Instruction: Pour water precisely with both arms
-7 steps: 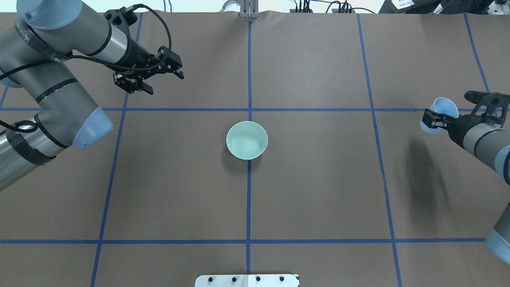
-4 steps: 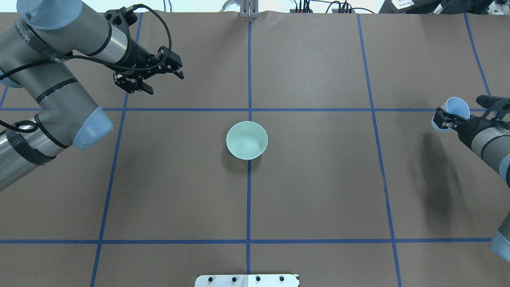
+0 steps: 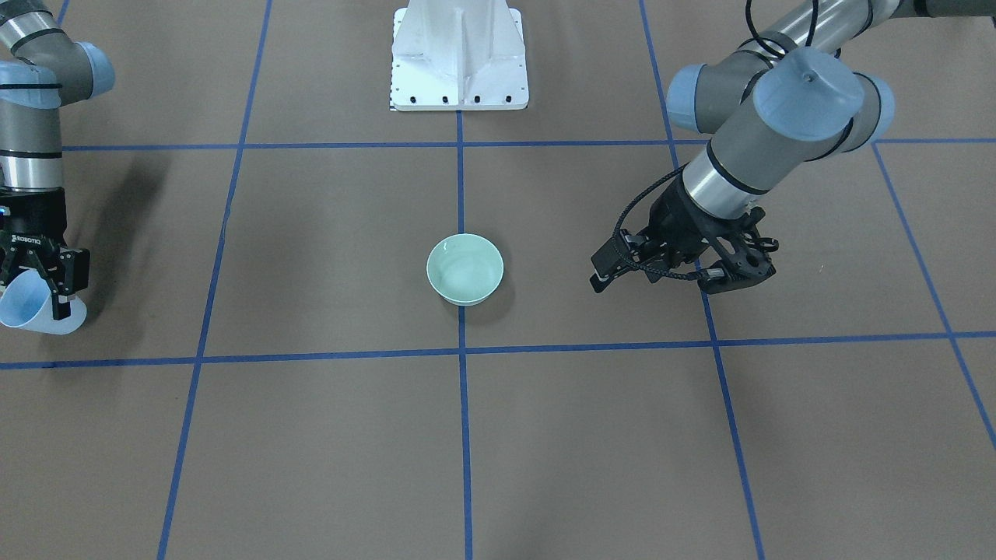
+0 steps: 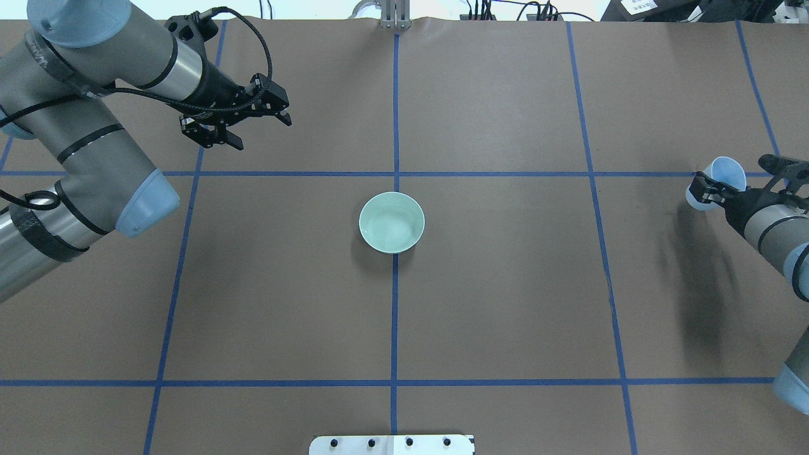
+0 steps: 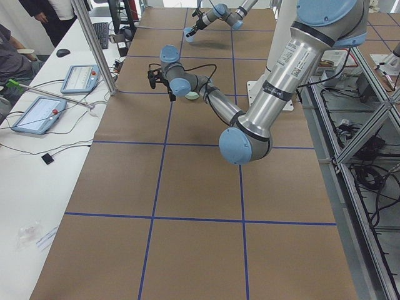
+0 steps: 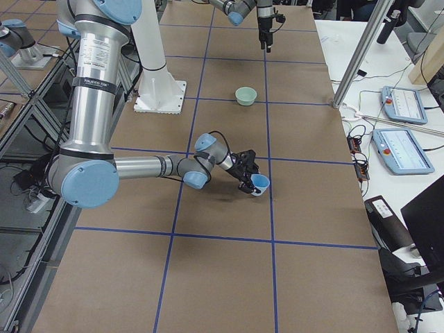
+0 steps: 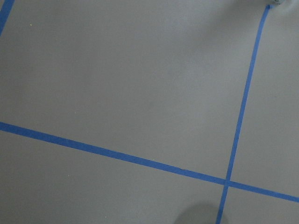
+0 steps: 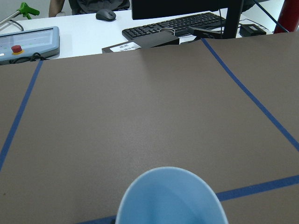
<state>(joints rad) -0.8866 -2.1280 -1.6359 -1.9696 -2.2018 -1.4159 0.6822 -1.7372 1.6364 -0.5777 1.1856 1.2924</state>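
Two grippers, two different states. My right gripper [image 4: 717, 191] has its fingers closed on a light blue cup [image 4: 725, 172] at the right edge of the overhead view. The cup is tilted with its open mouth towards that camera, and it hangs clear of the table [image 4: 505, 303], with its shadow lying lower down on the brown paper. In the front-facing view the cup shows at the far left, below the fingers. From my right wrist camera only its blue rim shows, at the bottom centre, with a keyboard [image 8: 180, 23] on the desk at the top.

My left gripper [image 4: 262, 131], in the upper left of the overhead view, has its jaws spread wide and holds nothing — it hovers off the paper.

The pale green bowl [image 4: 392, 222] stands upright at the centre of the frame, on the middle blue tape line [image 4: 395, 328] and well apart from both grippers. I cannot tell whether the cup or the bowl holds water.

My right arm [image 4: 774, 230] enters from the right edge, and my left arm [image 4: 95, 145] folds in from the left. The white base plate [image 4: 392, 444] sits at the bottom centre.
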